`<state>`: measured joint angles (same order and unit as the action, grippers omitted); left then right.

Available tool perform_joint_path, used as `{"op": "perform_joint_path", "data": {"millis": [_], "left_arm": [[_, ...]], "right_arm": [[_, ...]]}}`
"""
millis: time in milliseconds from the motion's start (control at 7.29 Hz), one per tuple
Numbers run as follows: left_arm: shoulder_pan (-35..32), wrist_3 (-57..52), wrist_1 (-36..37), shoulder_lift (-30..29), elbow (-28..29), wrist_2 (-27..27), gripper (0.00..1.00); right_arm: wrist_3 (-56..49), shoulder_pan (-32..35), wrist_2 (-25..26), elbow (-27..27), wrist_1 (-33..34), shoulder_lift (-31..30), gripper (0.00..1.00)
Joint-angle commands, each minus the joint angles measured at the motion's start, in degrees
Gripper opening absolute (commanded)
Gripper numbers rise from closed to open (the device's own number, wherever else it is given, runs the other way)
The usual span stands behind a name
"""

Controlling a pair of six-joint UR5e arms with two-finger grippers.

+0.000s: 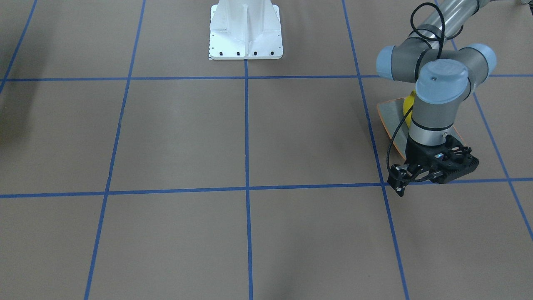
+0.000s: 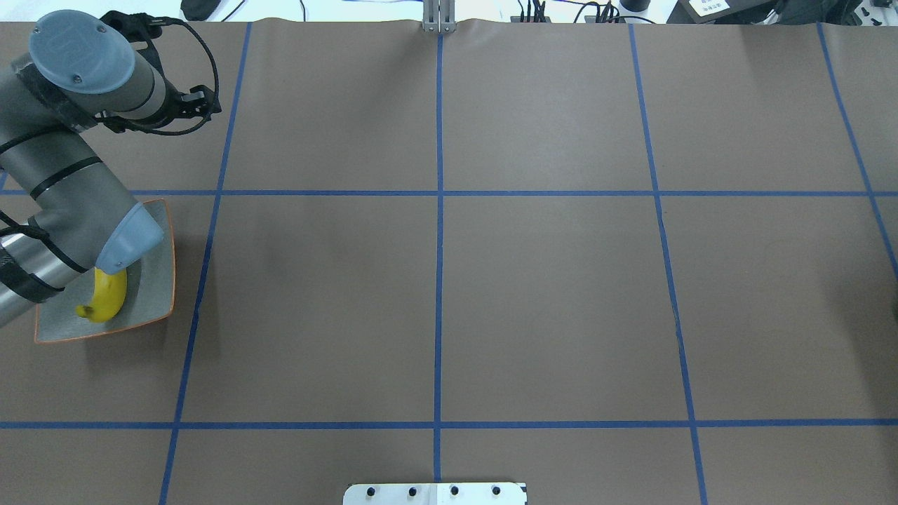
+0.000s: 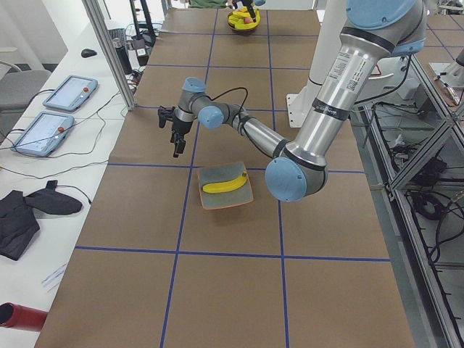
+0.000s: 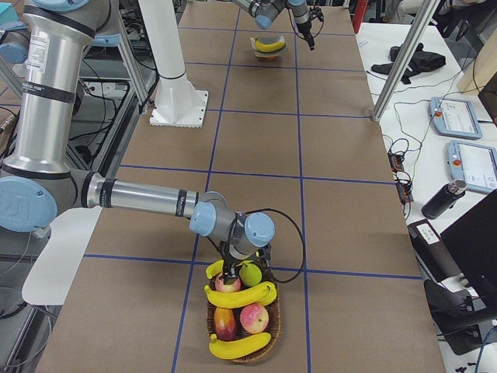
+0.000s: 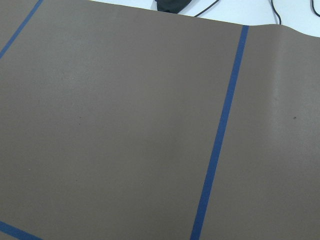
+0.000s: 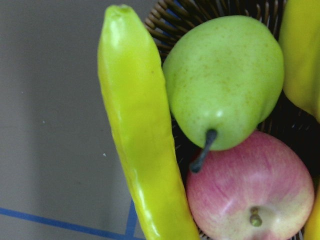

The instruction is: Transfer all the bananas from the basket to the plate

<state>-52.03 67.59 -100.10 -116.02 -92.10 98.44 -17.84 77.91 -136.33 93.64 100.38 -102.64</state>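
Bananas [image 4: 241, 296] are lying in the basket [image 4: 273, 326] at the robot's right end of the worktop [image 2: 547, 301]. There are three of them, mixed with a green pear [image 4: 250, 273] and reddish fruit [image 4: 254, 317]. A fourth banana [image 2: 106, 298] is resting on the plate [image 2: 158, 280] at the left end, partly hidden by the left arm in the overhead view.

The right tool [image 4: 230, 268] is pointing down into the basket's end nearest the middle of the worktop, among the fruit. Only the side camera is showing it, and it is open. Its wrist camera is looking closely at a pale banana [image 6: 140, 150] along the basket's edge, beside the pear, which is touching a red apple [image 6: 250, 185].

The left tool [image 3: 175, 145] is hanging over bare worktop beyond the plate, apart from the banana there. It is open too.
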Motion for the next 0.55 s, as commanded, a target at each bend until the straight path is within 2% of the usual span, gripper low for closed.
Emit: {"op": "perform_joint_path", "data": {"millis": [0, 412], "left_arm": [[0.0, 0.0, -0.01, 0.01, -0.09, 0.0, 1.0], [0.09, 0.0, -0.01, 0.01, -0.18, 0.0, 1.0]], "right_arm": [[0.0, -0.66, -0.51, 0.05, -0.01, -0.37, 0.99], [-0.61, -0.83, -0.51, 0.05, -0.28, -1.34, 0.99]]}}
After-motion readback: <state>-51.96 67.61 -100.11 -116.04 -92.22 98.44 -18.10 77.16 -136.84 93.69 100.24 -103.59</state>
